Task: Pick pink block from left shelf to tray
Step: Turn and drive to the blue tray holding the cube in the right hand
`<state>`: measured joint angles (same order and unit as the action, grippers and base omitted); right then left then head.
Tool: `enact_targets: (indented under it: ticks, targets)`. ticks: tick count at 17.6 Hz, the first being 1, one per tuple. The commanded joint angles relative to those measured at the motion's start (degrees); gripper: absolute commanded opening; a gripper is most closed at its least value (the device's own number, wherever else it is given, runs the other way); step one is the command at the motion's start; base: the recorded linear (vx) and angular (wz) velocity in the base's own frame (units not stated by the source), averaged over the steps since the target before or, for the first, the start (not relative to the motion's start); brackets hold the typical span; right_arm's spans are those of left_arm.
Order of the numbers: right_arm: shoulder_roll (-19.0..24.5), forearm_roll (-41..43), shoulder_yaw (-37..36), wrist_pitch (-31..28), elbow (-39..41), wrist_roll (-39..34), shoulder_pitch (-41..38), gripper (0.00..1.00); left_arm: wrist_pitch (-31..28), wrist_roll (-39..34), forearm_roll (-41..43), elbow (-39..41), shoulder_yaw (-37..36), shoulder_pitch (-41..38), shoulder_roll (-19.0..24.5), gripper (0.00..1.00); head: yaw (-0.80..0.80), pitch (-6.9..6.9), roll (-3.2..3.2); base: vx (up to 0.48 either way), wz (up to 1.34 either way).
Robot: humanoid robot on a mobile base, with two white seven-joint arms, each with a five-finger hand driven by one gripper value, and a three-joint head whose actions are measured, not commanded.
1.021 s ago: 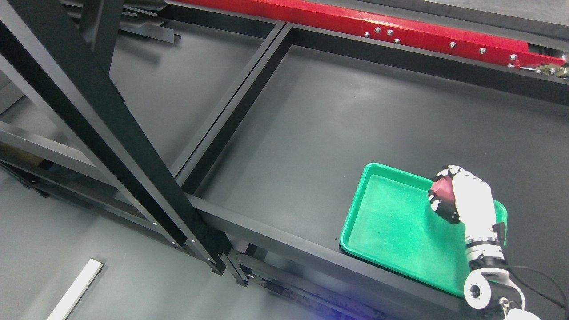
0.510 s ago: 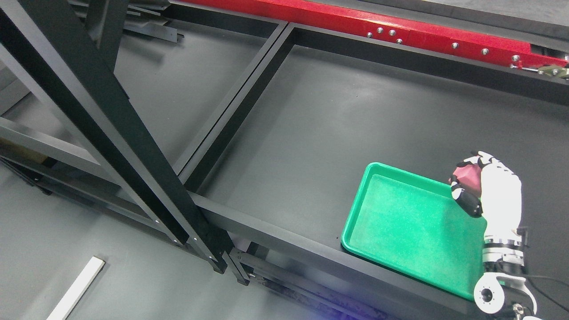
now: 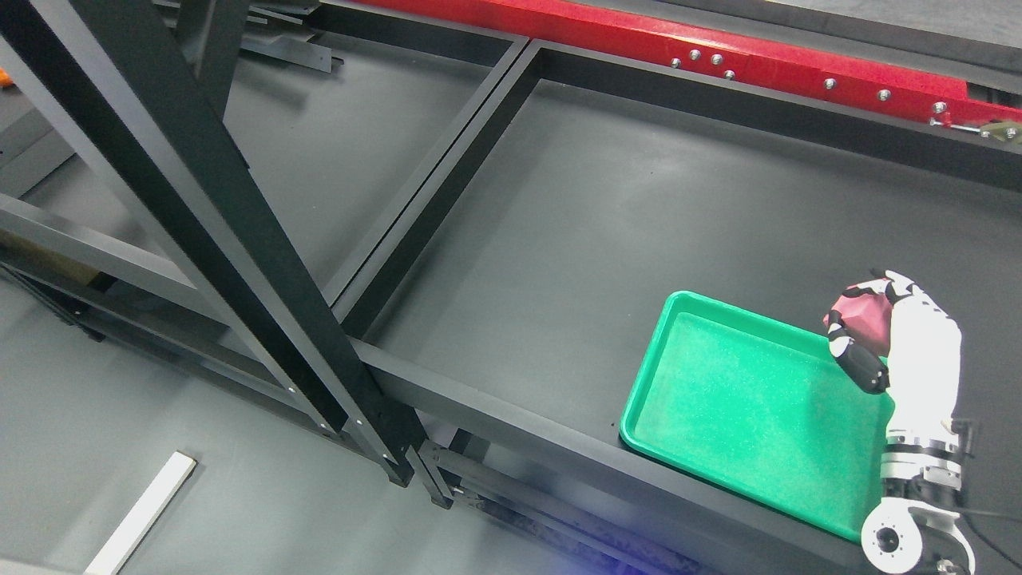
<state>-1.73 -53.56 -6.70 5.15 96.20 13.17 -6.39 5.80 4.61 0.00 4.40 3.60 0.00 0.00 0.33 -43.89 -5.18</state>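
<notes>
Right hand (image 3: 898, 343) curled around pink block (image 3: 862, 313), pinching it above far right corner of green tray (image 3: 742, 407). Tray resting left of and below hand on dark desk (image 3: 639, 224). Beyond, red beam (image 3: 718, 56).

Dark shelf (image 3: 639, 200) bears a green tray (image 3: 742, 407).

Colours, head view
Tray (image 3: 718, 399) green, speckled; block (image 3: 864, 313) dark pink; right hand (image 3: 910, 351) white with black fingers (image 3: 861, 369); shelf frame (image 3: 447, 172) black; rear beam (image 3: 718, 48) red.
</notes>
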Motion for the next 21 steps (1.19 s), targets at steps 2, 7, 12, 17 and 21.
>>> enact_targets:
  ticks: [2, 7, 12, 17, 21]
  targets:
    - [0.06, 1.79, -1.39, 0.03, 2.33, 0.10, -0.56, 0.02, 0.00, -0.04, 0.09, 0.00, 0.00, -0.53, 1.00, 1.00, 0.00, 0.00, 0.00, -0.014, 0.07]
    - [0.14, 1.79, -1.30, 0.03, 2.33, 0.10, -0.56, 0.02, 0.00, -0.04, 0.09, 0.00, 0.00, -0.53, 1.00, 1.00, 0.00, 0.00, 0.00, -0.023, 0.14]
    - [0.06, 1.79, -1.39, 0.03, 2.33, 0.10, -0.56, 0.02, 0.00, -0.04, 0.09, 0.00, 0.00, -0.53, 1.00, 1.00, 0.00, 0.00, 0.00, -0.034, 0.20]
    - [0.14, 1.79, -1.39, 0.03, 2.33, 0.10, -0.56, 0.02, -0.08, -0.04, 0.09, 0.00, 0.00, -0.53, 1.00, 1.00, 0.00, -0.01, 0.00, -0.042, 0.32]
    - [0.14, 1.88, -1.38, 0.03, 2.33, 0.10, -0.38, 0.02, 0.00, -0.04, 0.09, 0.00, 0.00, -0.53, 1.00, 1.00, 0.00, -0.01, 0.00, -0.072, 0.50]
